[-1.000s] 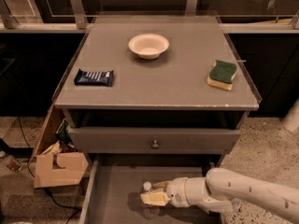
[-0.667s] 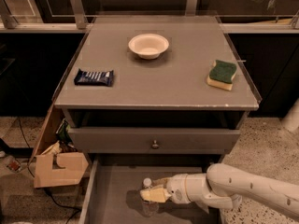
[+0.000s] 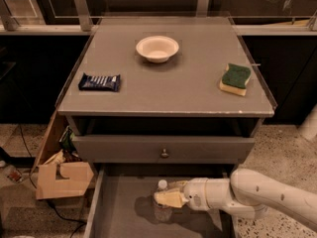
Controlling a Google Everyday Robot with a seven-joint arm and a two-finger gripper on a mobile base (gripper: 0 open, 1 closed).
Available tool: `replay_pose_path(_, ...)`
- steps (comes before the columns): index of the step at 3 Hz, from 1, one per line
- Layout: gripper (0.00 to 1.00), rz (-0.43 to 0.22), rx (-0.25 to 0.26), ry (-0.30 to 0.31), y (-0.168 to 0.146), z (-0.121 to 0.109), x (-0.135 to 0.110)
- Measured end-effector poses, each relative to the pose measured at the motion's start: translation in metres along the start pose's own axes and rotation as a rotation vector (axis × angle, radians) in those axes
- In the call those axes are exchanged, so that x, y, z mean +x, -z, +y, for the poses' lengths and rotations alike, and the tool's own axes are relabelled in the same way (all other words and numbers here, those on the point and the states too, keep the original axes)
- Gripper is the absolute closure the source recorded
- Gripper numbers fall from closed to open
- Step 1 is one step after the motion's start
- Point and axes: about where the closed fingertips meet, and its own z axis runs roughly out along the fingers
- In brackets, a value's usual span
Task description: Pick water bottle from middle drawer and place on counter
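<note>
The water bottle is clear with a white cap and stands upright in the open middle drawer, near its centre. My gripper reaches in from the right on a white arm and is shut on the bottle's upper body, holding it just above the drawer floor. The counter is the flat grey cabinet top above.
On the counter are a white bowl at the back centre, a dark snack bar at the left and a green-and-yellow sponge at the right. A closed drawer front with a knob overhangs the open drawer. A cardboard box sits on the floor at left.
The gripper and the bottle have moved up and slightly right together. The bottle's cap now sits higher, closer to the drawer front above.
</note>
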Motion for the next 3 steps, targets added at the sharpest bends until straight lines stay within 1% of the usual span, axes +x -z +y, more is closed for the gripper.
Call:
replay_pose_path(1, 1.0, -0.049, 0.071, 0.041, 0.056, 0.009, -0.048)
replay_pose_path(2, 1.0, -0.047, 0.07, 0.041, 0.056, 0.009, -0.048)
replay_pose_path(3, 1.0, -0.049, 0.104, 0.065, 0.073, 0.014, -0.064)
